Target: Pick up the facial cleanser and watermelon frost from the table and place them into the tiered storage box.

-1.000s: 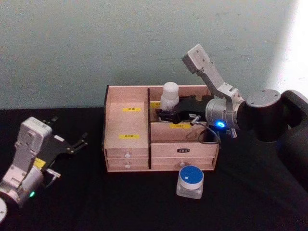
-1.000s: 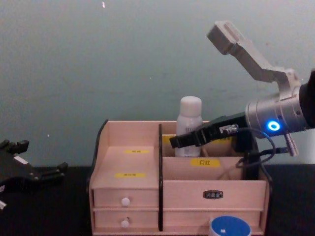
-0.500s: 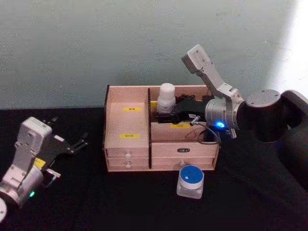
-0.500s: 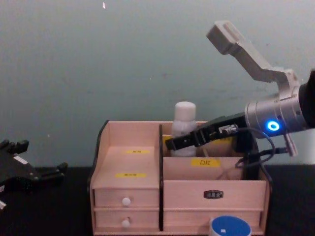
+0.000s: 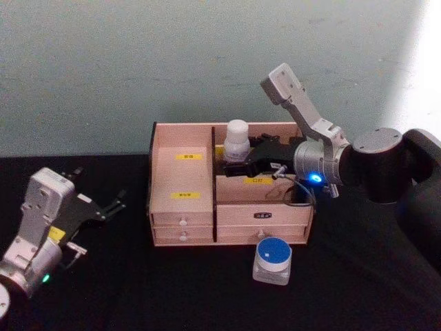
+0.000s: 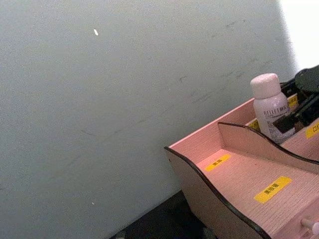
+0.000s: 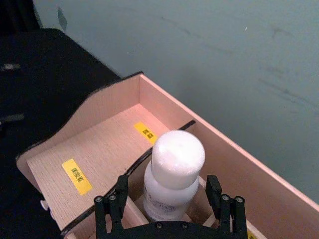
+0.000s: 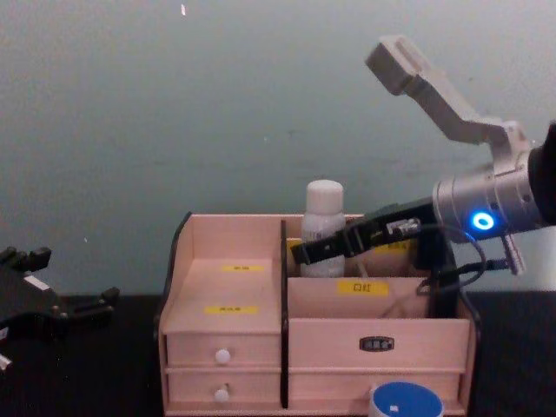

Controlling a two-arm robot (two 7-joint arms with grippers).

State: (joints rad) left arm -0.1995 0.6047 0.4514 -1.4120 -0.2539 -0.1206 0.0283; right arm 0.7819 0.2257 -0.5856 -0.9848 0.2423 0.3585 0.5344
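Note:
A white bottle (image 5: 236,138) with a rounded cap stands upright in the back compartment of the tiered storage box (image 5: 180,186), just right of its black divider. I cannot tell whether it is the facial cleanser or the watermelon frost. My right gripper (image 5: 231,167) reaches over the box from the right. In the right wrist view its fingers (image 7: 119,191) stand on either side of the bottle (image 7: 177,154) with small gaps, so it is open. A clear jar with a blue lid (image 5: 272,261) sits on the table in front of the box's drawers. My left gripper (image 5: 103,205) rests open at the far left.
The box's left tiers (image 8: 228,287) with yellow labels hold nothing. Its drawers with white knobs (image 8: 222,355) are shut. The black table has free room left of the box and in front of it. A pale green wall stands close behind.
The right gripper has carried the white bottle slightly left and down into the back compartment, and its fingers have eased off the bottle. The left arm has stayed put.

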